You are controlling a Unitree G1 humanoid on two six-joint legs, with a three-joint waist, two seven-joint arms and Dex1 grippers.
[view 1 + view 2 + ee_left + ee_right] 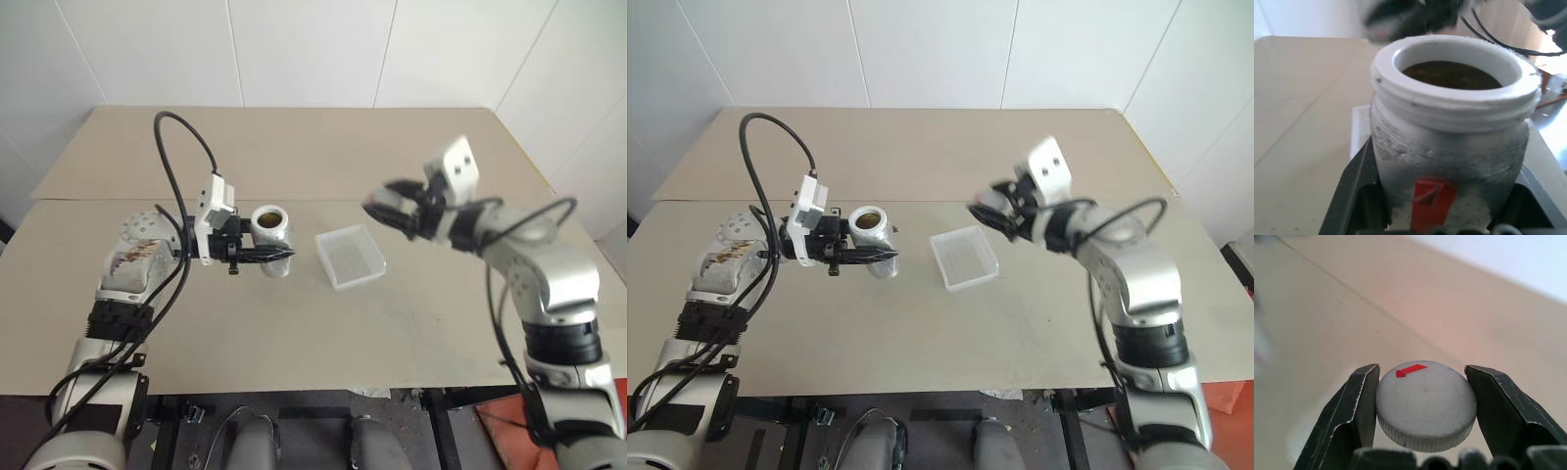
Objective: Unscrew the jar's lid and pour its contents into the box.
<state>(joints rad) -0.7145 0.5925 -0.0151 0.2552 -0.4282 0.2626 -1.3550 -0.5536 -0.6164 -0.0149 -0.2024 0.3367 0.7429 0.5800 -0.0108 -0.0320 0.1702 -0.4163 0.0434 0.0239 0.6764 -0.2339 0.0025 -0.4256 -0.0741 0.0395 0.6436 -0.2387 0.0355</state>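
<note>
The left gripper is clamping its black fingers tight around the jar, holding it upright just above the table to the left of the box, while the right gripper, off to the right and above the box, is pinching the lid by its ribbed rim. The jar is a silvery, rough-coated cylinder with a smooth white threaded mouth, a red mark and brown contents inside; the lid is a flat grey disc with a red mark; the box is a shallow clear plastic tray. Tipping the jar short of the box would likely be scattering the bits over the table, and the rounded lid could be slipping from so narrow a pinch.
</note>
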